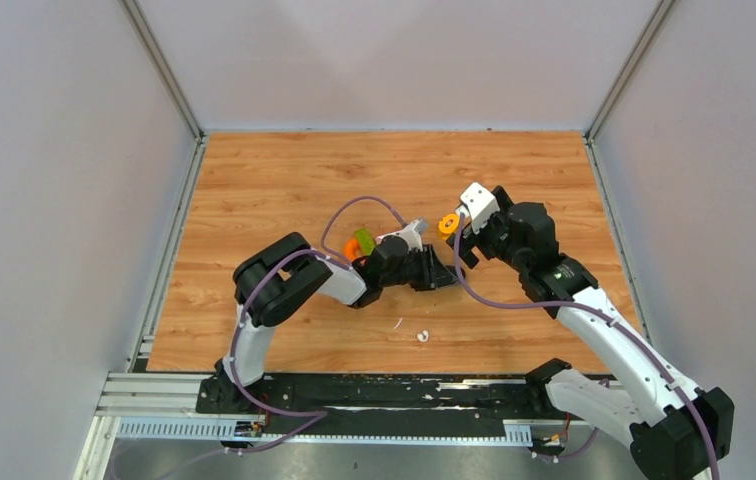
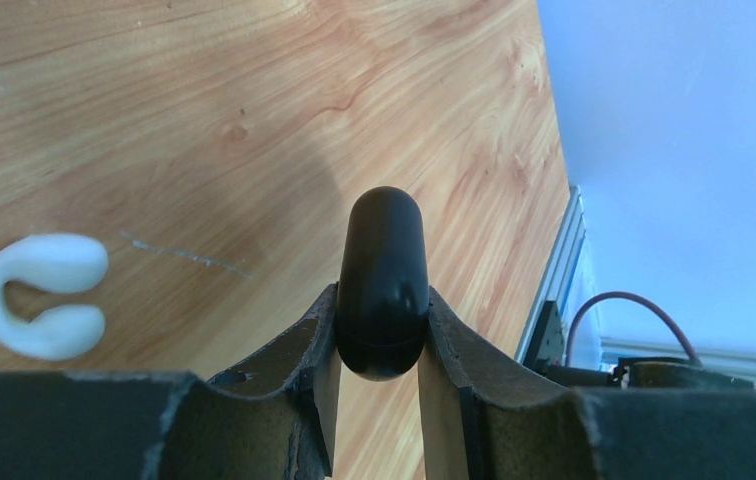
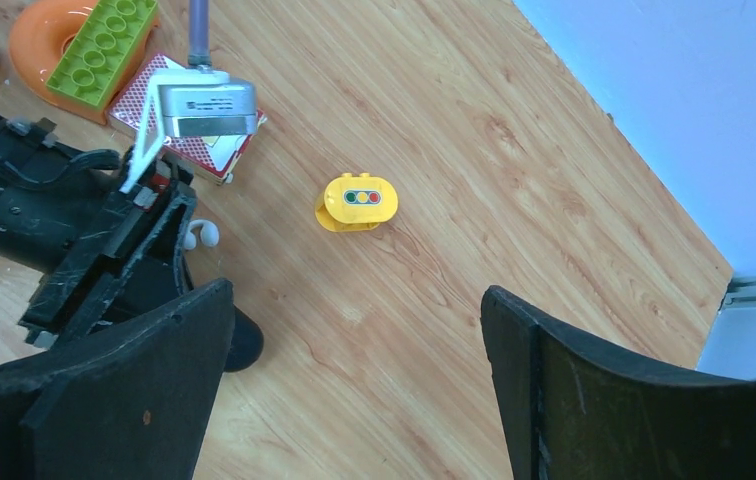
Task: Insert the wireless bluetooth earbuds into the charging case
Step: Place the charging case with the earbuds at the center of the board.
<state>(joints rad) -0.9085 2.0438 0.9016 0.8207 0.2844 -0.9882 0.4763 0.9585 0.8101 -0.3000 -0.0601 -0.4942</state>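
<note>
Left wrist view: left gripper [image 2: 382, 305] pinches a glossy black rounded case [image 2: 384, 240], with a white C-shaped earbud [image 2: 42, 296] well apart. Right wrist view adds the right gripper [image 3: 354, 300] spread wide, and a yellow block [image 3: 357, 200].

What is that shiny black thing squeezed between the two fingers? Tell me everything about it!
It is a smooth, glossy black capsule with rounded ends, plastic by the look, with a thin seam around it near the lower end. The left gripper is shut on it, one finger pressing each side. Its rounded top pokes out past the fingertips, above the wooden table. Whether it touches the table cannot be told.
</note>
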